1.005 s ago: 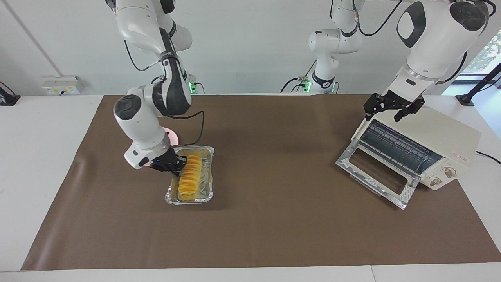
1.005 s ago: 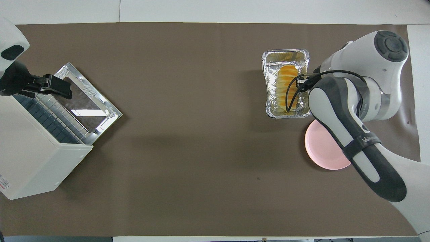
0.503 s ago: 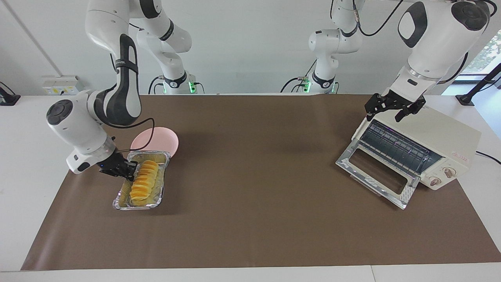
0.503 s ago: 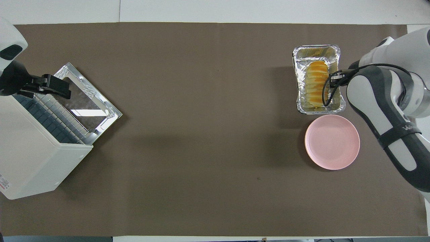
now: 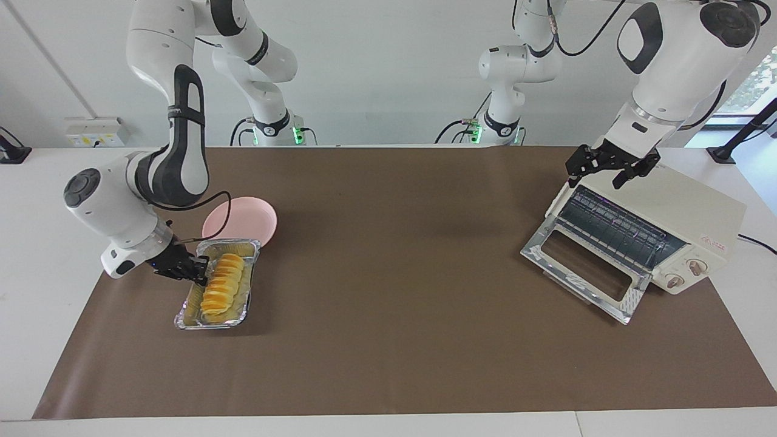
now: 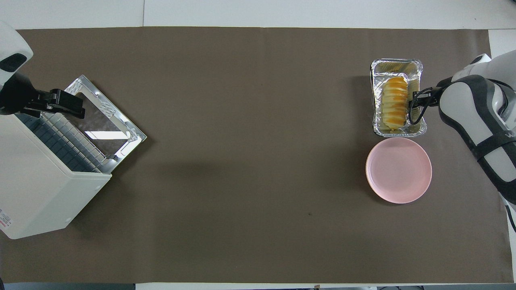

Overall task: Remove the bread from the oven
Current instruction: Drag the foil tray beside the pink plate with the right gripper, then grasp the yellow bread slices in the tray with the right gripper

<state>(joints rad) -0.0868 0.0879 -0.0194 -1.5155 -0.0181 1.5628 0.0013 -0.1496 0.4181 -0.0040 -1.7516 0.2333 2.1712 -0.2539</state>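
Right jaws: pressed together on the thin rim of the foil tray (image 5: 206, 326), at its long side toward the right arm's end of the desk (image 5: 394, 273).
Tray risk: a one-sided pinch on soft foil could fold or tear the rim. This lift could tip the tray and let its load slide out.
Bread (image 5: 221, 285): out of the oven and lying lengthwise in the tray, just beside the jaws. A yellow-orange loaf, elongated, ridged into slice-like segments, and probably soft enough to dent.
Bread risk: the jaws hold the tray, not the loaf. A grab across the ridges could crush a segment or lose it.
Foil tray: crinkled, shiny, rectangular and shallow-walled. It seems to hang just above the brown mat, which may snag its base.
Pink plate (image 5: 243, 221): round, smooth and low-rimmed. It sits just beside the tray's end, nearer to the robots, so a nudge from the tray could shove it.
Oven (image 5: 686, 212): cream, boxy and hard-shelled, well apart toward the left arm's end. Its silver-framed glass door (image 5: 583, 267) is dropped open, the wire rack (image 5: 613, 227) is bare, and it has two round knobs (image 5: 697, 267).
Left jaws: spread and holding nothing, over the oven's top front edge, waiting. A downward drift would knock the casing.
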